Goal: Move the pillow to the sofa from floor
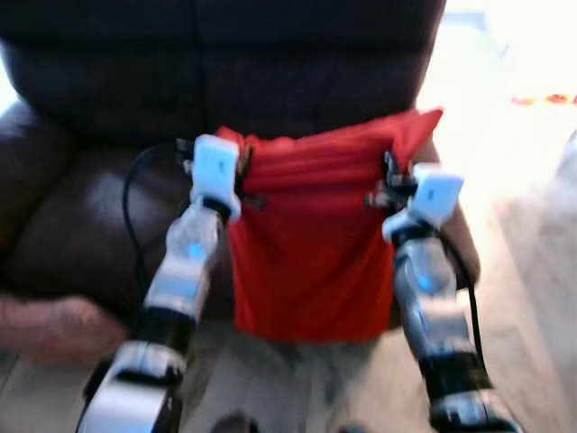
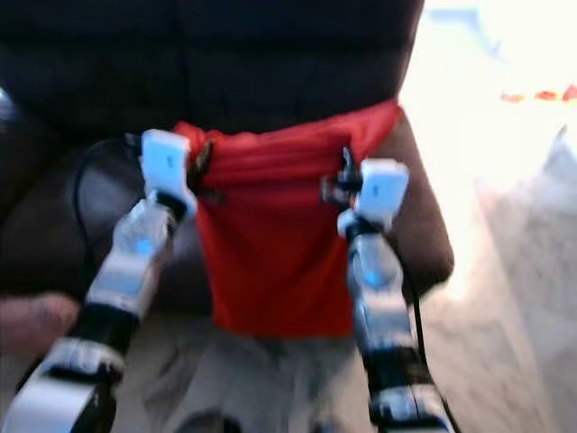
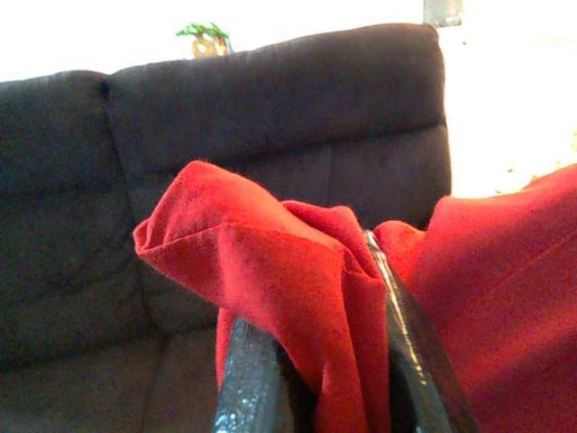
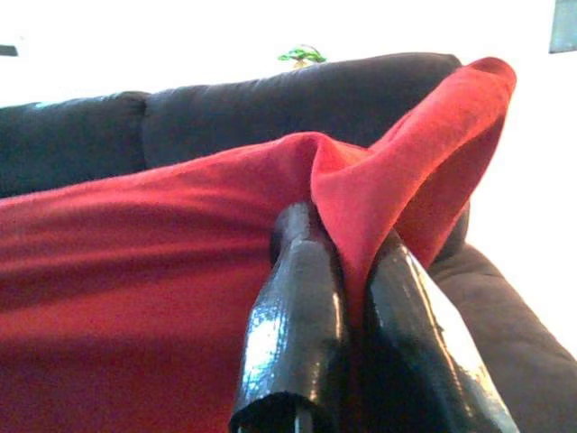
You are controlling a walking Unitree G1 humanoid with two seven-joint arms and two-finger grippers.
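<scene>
left eye view, blurred: both grippers, left gripper (image 1: pixel 242 177) and right gripper (image 1: pixel 389 180), pinch red pillow (image 1: pixel 311 253) before sofa (image 1: pixel 90 225).

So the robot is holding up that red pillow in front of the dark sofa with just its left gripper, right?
Not quite: both grippers hold it. The left gripper pinches one top corner of the red pillow and the right gripper pinches the other, as each wrist view shows. The rest is right: it hangs in front of the dark sofa.
</scene>
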